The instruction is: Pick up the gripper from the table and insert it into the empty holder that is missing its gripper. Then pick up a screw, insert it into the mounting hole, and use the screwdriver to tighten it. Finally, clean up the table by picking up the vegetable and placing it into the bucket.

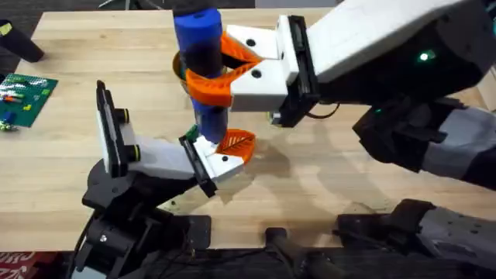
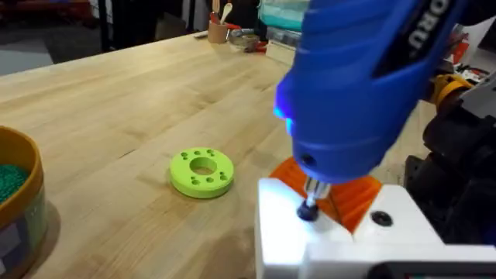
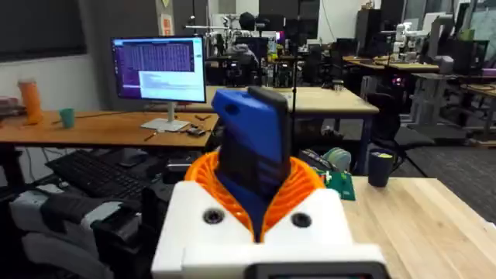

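Observation:
My right gripper (image 1: 208, 84), white with orange jaws, is shut on the blue screwdriver (image 1: 198, 46) and holds it upright; the same grip shows in the right wrist view, gripper (image 3: 256, 190) around screwdriver (image 3: 252, 136). The screwdriver (image 2: 364, 77) has its tip on a small dark screw (image 2: 308, 211) in the white holder (image 2: 287, 232). The holder (image 1: 213, 161) is the end piece of my left arm at the table's (image 1: 349, 178) front middle. The orange ribbed gripper (image 1: 236, 143) sits in the holder, seen also as an orange gripper (image 2: 353, 198) behind the tip. The bucket (image 2: 15, 205) stands beyond the holder. The vegetable is out of view.
A green disc (image 2: 201, 172) with small holes lies on the wood just beyond the holder. A green circuit board (image 1: 27, 97) rests at the table's left edge, a dark object (image 1: 19, 43) at the far left corner. A pot of utensils (image 2: 219, 31) stands at the far edge.

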